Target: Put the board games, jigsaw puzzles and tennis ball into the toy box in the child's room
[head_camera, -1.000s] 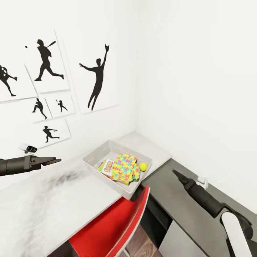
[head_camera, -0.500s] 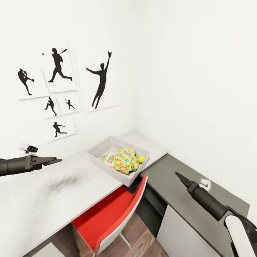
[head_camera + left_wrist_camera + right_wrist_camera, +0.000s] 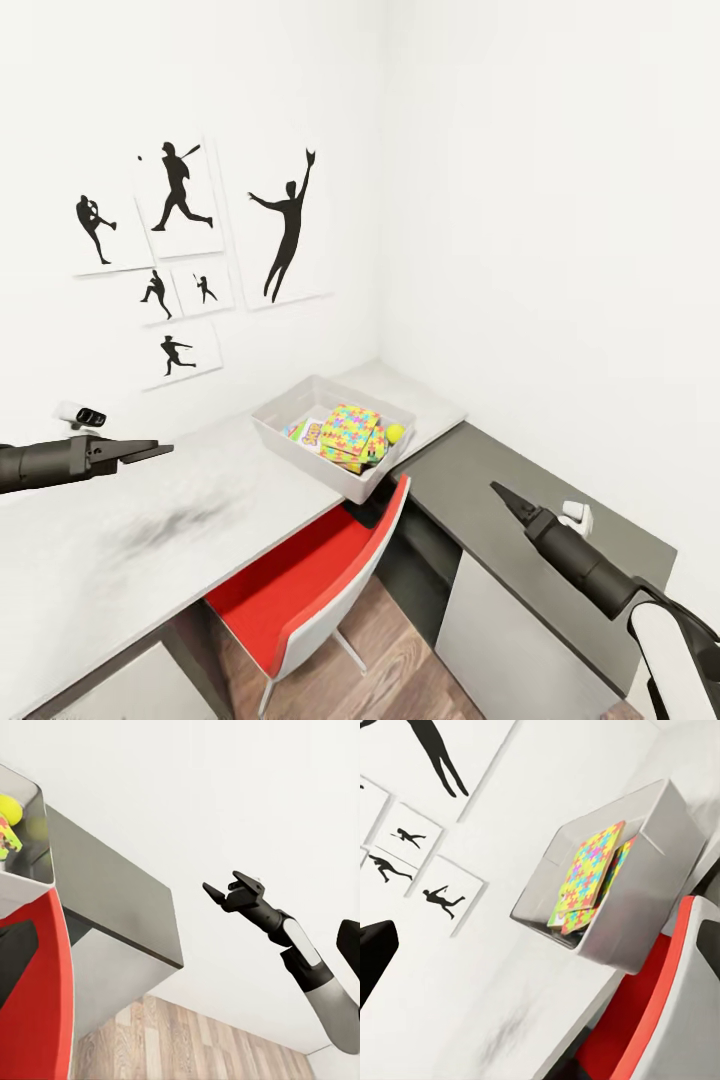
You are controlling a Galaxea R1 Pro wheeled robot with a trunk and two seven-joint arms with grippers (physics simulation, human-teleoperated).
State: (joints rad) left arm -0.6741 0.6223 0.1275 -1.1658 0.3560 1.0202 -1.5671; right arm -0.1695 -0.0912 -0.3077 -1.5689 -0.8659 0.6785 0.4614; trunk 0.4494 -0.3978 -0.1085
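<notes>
While both arms are held out empty over the desks, the toy box (image 3: 300, 442) is seen on the white table (image 3: 150, 520) near the room's corner, with the jigsaw puzzles (image 3: 350, 432), a board game (image 3: 306, 432) and the tennis ball (image 3: 396, 433) lying inside it. The left gripper (image 3: 150, 450) is seen open over the table, well apart from the box. The right gripper (image 3: 229, 891) is shown spread in the left wrist view, above the grey desk (image 3: 520, 540) beside a red chair (image 3: 310, 590).

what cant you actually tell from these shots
- How many board games lie in the toy box: in the head view the jigsaw puzzles cover most of the one showing.
- Tennis ball: partly behind the puzzles in the head view.
- Left hand: edge-on in the head view, jaws unreadable.
- Right hand: appears open in the left wrist view.
</notes>
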